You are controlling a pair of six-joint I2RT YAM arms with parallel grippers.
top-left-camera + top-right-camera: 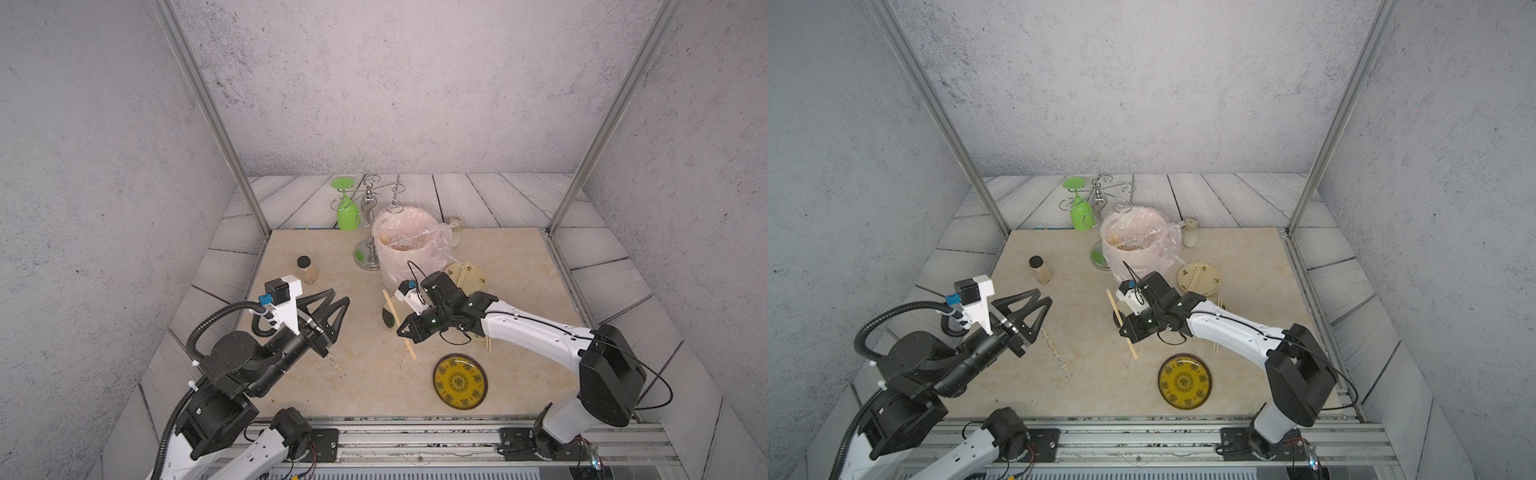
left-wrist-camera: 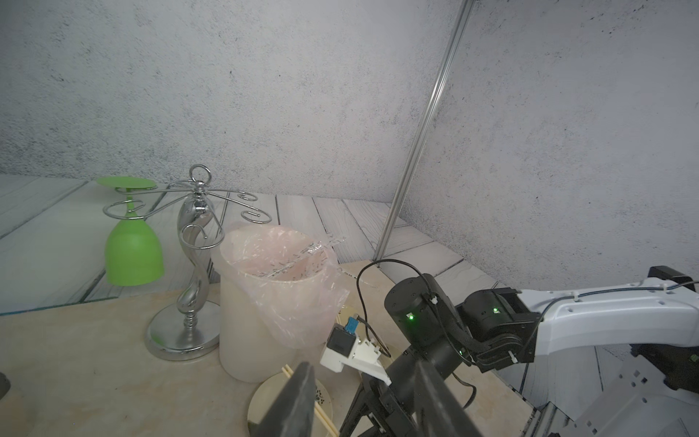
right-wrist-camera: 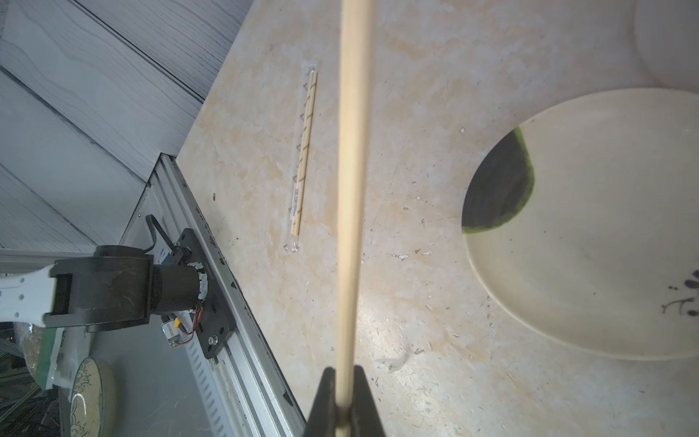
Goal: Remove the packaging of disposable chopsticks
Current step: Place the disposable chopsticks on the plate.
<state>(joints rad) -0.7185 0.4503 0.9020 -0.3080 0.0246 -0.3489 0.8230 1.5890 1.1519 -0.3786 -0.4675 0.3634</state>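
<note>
My right gripper is shut on a bare pair of disposable chopsticks, held slanted over the edge of a cream plate. On the table to the left lies another pair still in its printed packaging; in a top view my left arm covers most of it. My left gripper hovers open and empty above that spot. Empty packaging sleeves lie across the bag-lined bin.
A second cream plate right of the bin carries a bare pair of chopsticks. A yellow patterned plate sits at the front. More sticks show under my right arm. A chrome rack with a green glass and a dark-capped jar stand behind.
</note>
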